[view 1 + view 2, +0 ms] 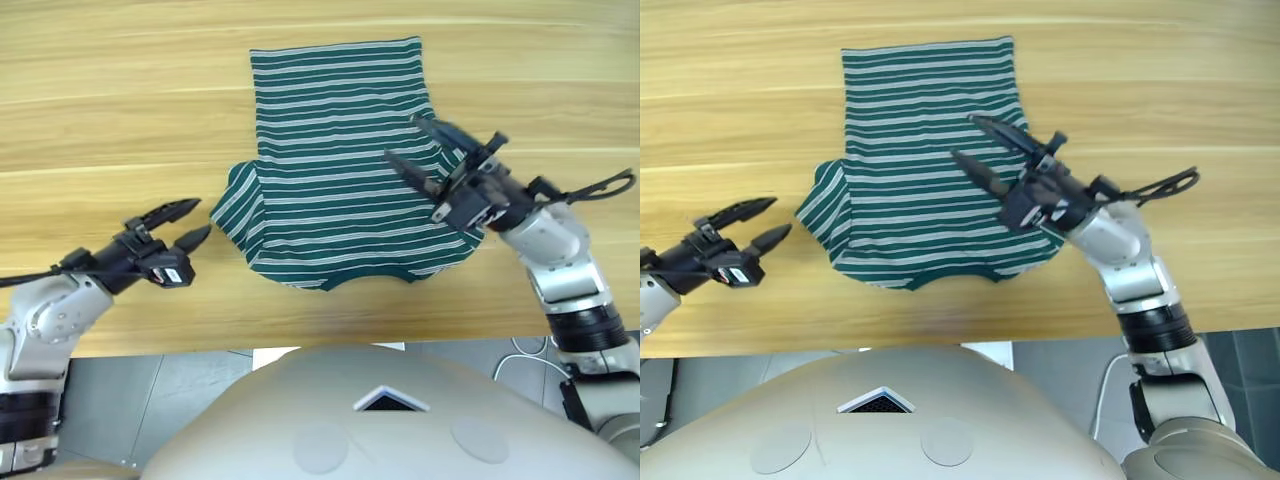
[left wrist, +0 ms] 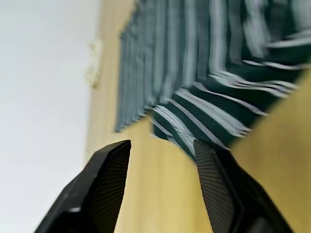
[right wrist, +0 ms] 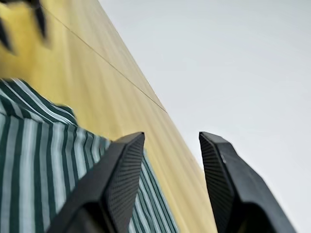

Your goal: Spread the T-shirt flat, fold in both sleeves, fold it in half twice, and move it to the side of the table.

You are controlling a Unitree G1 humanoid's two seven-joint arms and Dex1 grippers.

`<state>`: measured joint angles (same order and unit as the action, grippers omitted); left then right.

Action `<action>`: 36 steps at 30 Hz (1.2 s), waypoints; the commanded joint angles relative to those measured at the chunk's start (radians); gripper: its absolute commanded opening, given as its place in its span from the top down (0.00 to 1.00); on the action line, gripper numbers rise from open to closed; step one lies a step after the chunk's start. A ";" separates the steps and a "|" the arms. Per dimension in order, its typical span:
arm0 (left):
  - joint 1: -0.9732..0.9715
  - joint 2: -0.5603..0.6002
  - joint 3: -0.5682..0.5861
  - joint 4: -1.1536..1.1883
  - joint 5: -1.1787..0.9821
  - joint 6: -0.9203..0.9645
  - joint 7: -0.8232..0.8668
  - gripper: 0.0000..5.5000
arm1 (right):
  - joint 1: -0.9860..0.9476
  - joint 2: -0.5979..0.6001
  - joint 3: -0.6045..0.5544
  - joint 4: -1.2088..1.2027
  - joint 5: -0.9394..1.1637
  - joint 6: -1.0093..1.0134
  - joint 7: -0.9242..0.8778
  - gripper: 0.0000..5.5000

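Note:
A dark green T-shirt (image 1: 330, 170) with thin pale stripes lies on the wooden table (image 1: 120, 100), its body running from the far middle toward me. Its left sleeve (image 1: 236, 205) bulges out to the side; the right sleeve sticks out to the side under my right arm. My right gripper (image 1: 412, 142) hovers open above the shirt's right part, fingers pointing left and away, holding nothing. My left gripper (image 1: 192, 222) stands open just left of the left sleeve, a small gap from the cloth (image 2: 204, 116). The striped cloth (image 3: 43, 160) also lies below the right gripper's fingers.
The table's near edge (image 1: 150, 345) runs just in front of both arms. Bare wood spreads left and right of the shirt and behind it. A black cable (image 1: 600, 185) loops off my right wrist.

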<state>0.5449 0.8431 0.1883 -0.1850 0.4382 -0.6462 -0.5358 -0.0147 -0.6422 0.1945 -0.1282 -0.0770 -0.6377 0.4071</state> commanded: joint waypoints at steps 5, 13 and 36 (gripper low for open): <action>-0.087 -0.025 -0.172 0.158 0.194 0.119 0.036 0.56 | -0.018 -0.008 -0.102 0.037 -0.014 -0.001 0.003 0.62; -0.226 -0.027 -0.289 0.249 0.230 0.118 0.115 0.56 | -0.018 0.005 -0.130 0.059 -0.027 -0.011 -0.003 0.62; -0.279 0.027 -0.359 0.276 0.237 0.140 0.195 1.00 | 0.007 0.037 -0.164 0.057 -0.030 -0.016 -0.010 0.62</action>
<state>0.2352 0.8717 -0.1445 0.0623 0.6296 -0.5380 -0.3384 -0.0117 -0.6074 0.0444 -0.0719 -0.1037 -0.6558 0.3947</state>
